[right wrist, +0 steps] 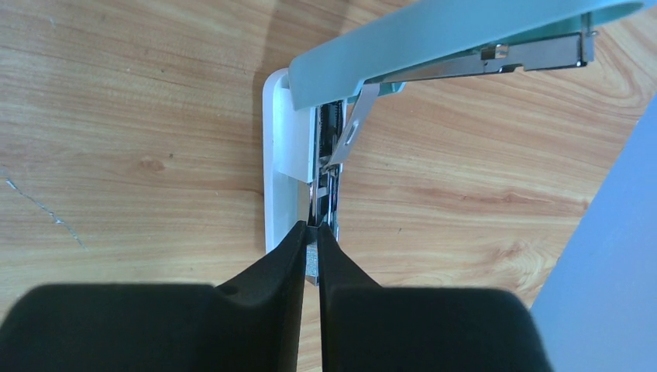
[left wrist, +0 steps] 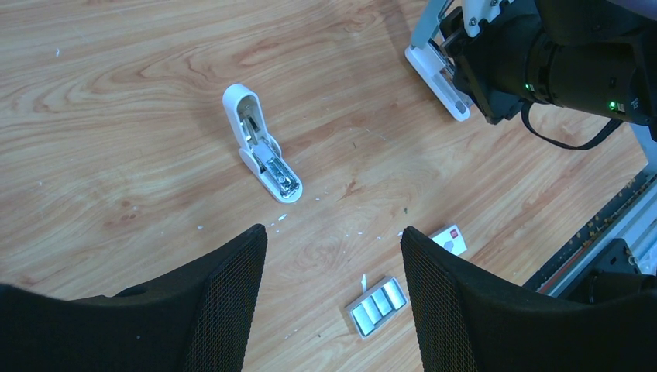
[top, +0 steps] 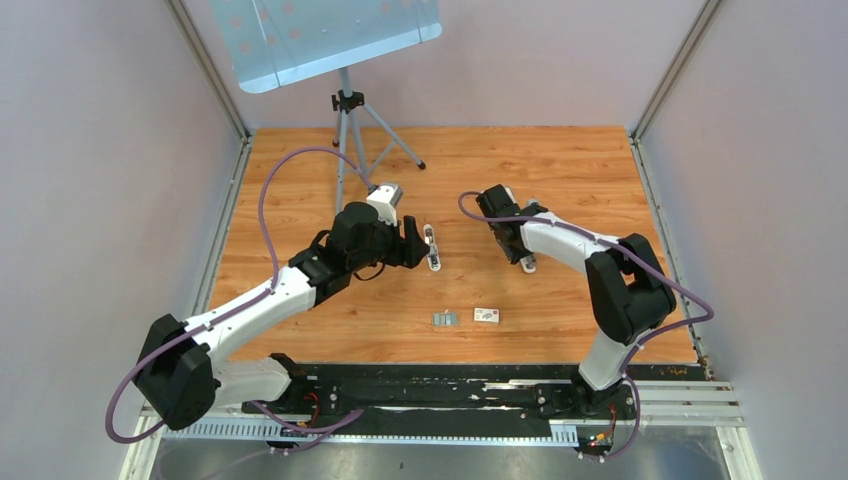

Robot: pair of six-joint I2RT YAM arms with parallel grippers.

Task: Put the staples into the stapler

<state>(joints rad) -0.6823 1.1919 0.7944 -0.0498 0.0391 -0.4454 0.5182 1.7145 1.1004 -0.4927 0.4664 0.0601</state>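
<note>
right gripper (right wrist: 314,226): we found its jaws pressed shut, tips in the channel of the open stapler (right wrist: 280,155); anything pinched there was unclear. left gripper (left wrist: 333,232) hung wide and empty. the staples (left wrist: 377,304) lay on the table (left wrist: 116,116) near the white box (left wrist: 452,239), apart from both grippers.

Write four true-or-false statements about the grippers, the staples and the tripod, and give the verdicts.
1. The left gripper is open and holds nothing. True.
2. The right gripper is wide open. False: it is shut, with its tips at an open stapler.
3. The staples lie on the table beside the white box. True.
4. The tripod stands at the table's near edge. False: it stands at the far edge.
</note>
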